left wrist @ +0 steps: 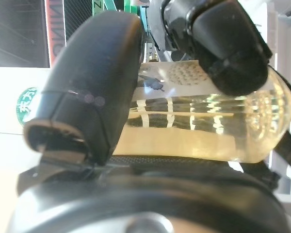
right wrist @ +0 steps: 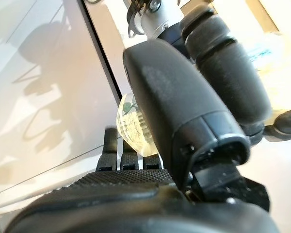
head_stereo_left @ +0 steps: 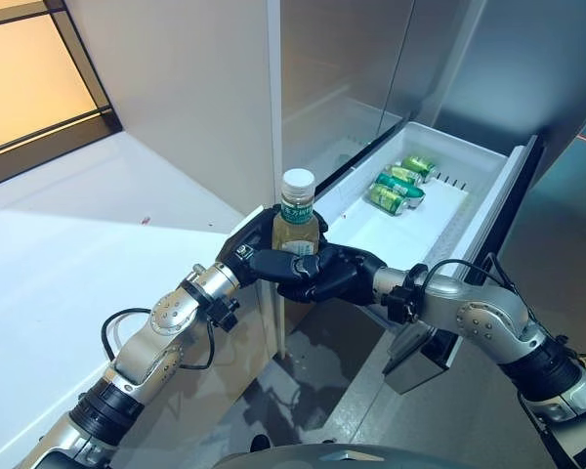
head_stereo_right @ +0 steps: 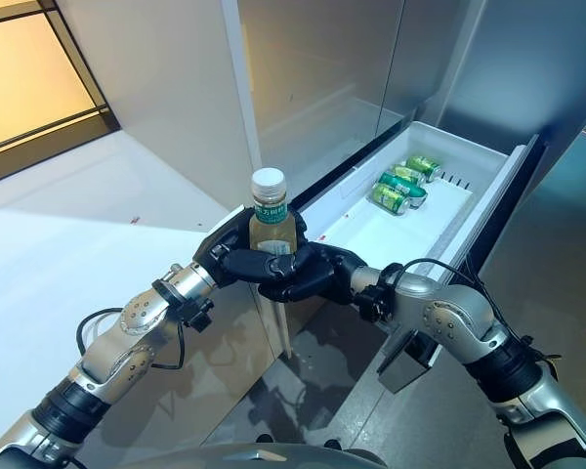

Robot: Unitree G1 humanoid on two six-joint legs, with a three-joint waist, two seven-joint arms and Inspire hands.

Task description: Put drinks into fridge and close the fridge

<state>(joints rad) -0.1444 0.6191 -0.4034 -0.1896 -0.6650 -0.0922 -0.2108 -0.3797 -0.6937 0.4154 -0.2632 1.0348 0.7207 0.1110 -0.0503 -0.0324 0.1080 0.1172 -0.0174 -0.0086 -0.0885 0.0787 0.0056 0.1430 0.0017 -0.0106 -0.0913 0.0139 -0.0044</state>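
Observation:
A clear bottle of pale yellow tea (head_stereo_left: 296, 221) with a white cap and green label stands upright in mid-air in front of the fridge's edge. My left hand (head_stereo_left: 257, 249) is curled round it from the left, and my right hand (head_stereo_left: 327, 273) is closing round it from the right; only the left grips it so far. The bottle's yellow body (left wrist: 203, 131) fills the left wrist view under the thumb. Its base (right wrist: 131, 124) shows past my right thumb in the right wrist view. The fridge drawer (head_stereo_left: 439, 220) is pulled out to the right and holds four green cans (head_stereo_left: 398, 186) at its far end.
The fridge's grey side wall (head_stereo_left: 195, 88) rises right behind the bottle, with its front edge (head_stereo_left: 275, 117) close to the cap. A white table top spreads to the left, and a wood-framed window (head_stereo_left: 39, 78) lies at the far left.

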